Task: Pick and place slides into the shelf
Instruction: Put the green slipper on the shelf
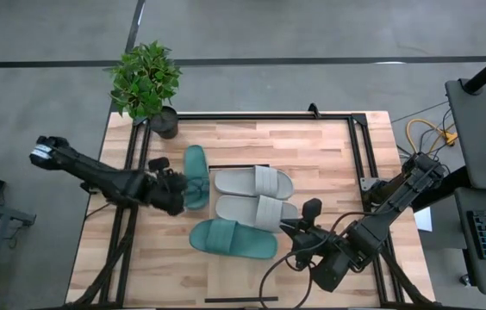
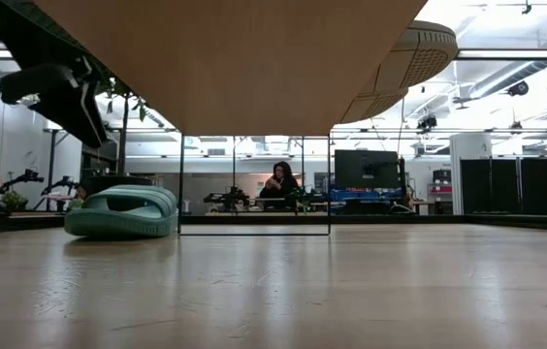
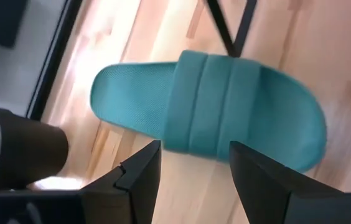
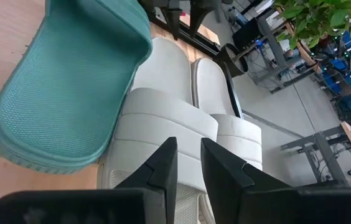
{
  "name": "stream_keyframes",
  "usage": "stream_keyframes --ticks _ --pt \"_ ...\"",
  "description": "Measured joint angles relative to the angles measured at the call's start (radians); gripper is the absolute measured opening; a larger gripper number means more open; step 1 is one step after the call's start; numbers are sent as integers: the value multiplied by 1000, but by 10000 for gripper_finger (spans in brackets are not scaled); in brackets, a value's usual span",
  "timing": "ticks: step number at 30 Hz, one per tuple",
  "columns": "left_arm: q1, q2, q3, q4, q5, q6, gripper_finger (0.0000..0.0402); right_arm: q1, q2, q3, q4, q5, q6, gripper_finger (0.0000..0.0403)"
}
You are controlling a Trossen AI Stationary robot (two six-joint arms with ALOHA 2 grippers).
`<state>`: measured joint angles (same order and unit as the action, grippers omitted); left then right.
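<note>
Four slides lie close together on the pale wood in the high view. One teal slide (image 1: 196,176) points toward the far edge. Two grey slides (image 1: 253,182) (image 1: 257,212) lie side by side, and the second teal slide (image 1: 233,238) lies nearest. My left gripper (image 3: 194,177) is part open well above the table, short of the first teal slide (image 3: 210,106), with no part of it between the fingers. My right gripper (image 4: 188,165) hovers over the nearer grey slide (image 4: 163,121), with only a narrow gap between its fingers. The shelf (image 2: 235,48) shows overhead in the low view.
A potted plant (image 1: 150,82) stands at the far left corner, its dark pot (image 3: 20,155) close beside my left gripper. Black frame rails (image 1: 359,164) run along the table's sides and far edge. A person (image 2: 280,184) sits in the room beyond. Bare wood lies on the near left.
</note>
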<state>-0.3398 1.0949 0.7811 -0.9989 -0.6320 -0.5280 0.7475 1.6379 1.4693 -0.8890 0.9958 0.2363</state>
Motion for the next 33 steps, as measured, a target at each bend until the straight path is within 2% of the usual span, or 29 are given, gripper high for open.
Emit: stream_keyframes --ticks 8,20,26,33 --pt "-204 173 0 -5 -217 -175 173 0 0 -2 0 0 18 61" --pt "-249 428 -2 -61 -260 -354 173 0 0 -2 0 0 18 64" --pt "-273 436 14 -90 -321 -399 173 0 0 -2 0 0 18 59" --pt "-275 312 22 -92 -323 -375 173 0 0 -2 0 0 18 61"
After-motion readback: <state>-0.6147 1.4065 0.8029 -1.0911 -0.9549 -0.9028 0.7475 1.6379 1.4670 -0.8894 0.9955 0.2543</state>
